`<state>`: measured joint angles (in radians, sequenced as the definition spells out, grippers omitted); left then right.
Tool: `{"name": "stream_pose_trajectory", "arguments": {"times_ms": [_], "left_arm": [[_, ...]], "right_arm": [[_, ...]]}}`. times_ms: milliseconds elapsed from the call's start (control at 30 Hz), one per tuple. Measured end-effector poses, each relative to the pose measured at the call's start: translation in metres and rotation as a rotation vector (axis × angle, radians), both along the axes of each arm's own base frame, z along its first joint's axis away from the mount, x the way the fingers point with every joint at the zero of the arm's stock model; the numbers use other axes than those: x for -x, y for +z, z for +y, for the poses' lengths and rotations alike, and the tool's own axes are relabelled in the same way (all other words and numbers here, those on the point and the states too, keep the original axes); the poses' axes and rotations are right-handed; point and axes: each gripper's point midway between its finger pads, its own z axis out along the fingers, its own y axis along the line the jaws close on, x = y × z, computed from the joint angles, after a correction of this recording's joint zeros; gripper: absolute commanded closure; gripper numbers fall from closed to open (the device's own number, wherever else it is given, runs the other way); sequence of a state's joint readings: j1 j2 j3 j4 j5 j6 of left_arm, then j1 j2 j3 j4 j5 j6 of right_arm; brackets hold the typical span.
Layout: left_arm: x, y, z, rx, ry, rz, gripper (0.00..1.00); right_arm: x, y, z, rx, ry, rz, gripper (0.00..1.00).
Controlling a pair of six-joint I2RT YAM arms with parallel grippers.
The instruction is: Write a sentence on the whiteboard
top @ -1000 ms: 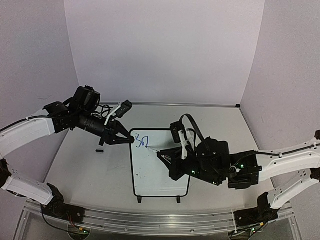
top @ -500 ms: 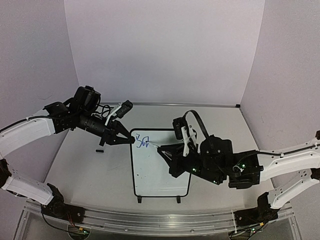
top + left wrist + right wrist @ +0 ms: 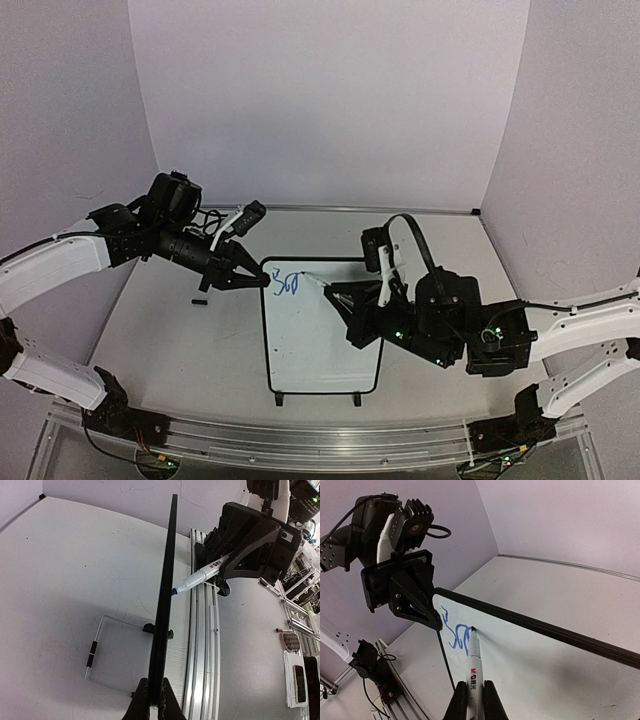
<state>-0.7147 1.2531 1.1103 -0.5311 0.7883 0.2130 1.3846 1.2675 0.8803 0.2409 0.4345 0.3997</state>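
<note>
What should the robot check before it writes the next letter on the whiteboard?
1. Left tool shut on the whiteboard at its top corner: ok.
2. Right tool shut on the marker: ok.
3. Its tip touching the board: ok.
4. Blank space right of the blue writing: ok.
5. Sentence finished: not ok, only a few strokes.
6. Board's feet steady on the table: cannot tell.

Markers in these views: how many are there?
1. The marker is in the right gripper, tip at the whiteboard beside the blue writing. No other shows, though the arms may hide one.
</note>
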Motion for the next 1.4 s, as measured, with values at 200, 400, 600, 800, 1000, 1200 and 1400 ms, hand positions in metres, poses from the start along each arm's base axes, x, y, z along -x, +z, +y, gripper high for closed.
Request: {"name": "stream_pose_trajectory", "arguments": {"times_ms": [200, 400, 600, 800, 1000, 1200, 1400], "left_arm": [[0.000, 0.000, 0.000, -0.001, 0.001, 0.000, 1.00], [-0.001, -0.001, -0.001, 0.000, 0.002, 0.000, 1.00], [-0.001, 0.000, -0.001, 0.001, 0.001, -0.001, 1.00], [0.000, 0.000, -0.002, 0.002, -0.004, -0.002, 1.00], [0.000, 0.000, -0.002, 0.002, -0.005, -0.002, 1.00], [0.000, 0.000, -0.002, 0.002, -0.005, -0.002, 1.00], [0.000, 0.000, -0.002, 0.002, -0.005, -0.002, 1.00]], "right_arm": [[0.002, -0.009, -0.001, 0.016, 0.005, 0.031, 1.00], [0.007, -0.024, -0.003, 0.047, 0.023, 0.066, 1.00], [0.009, -0.027, -0.003, 0.057, 0.036, 0.074, 1.00], [0.014, -0.018, -0.008, 0.029, 0.066, 0.065, 1.00], [0.014, -0.004, -0.016, -0.014, 0.059, 0.052, 1.00], [0.010, -0.004, -0.018, -0.005, 0.038, 0.039, 1.00], [0.007, -0.008, -0.018, 0.021, 0.017, 0.023, 1.00]]}}
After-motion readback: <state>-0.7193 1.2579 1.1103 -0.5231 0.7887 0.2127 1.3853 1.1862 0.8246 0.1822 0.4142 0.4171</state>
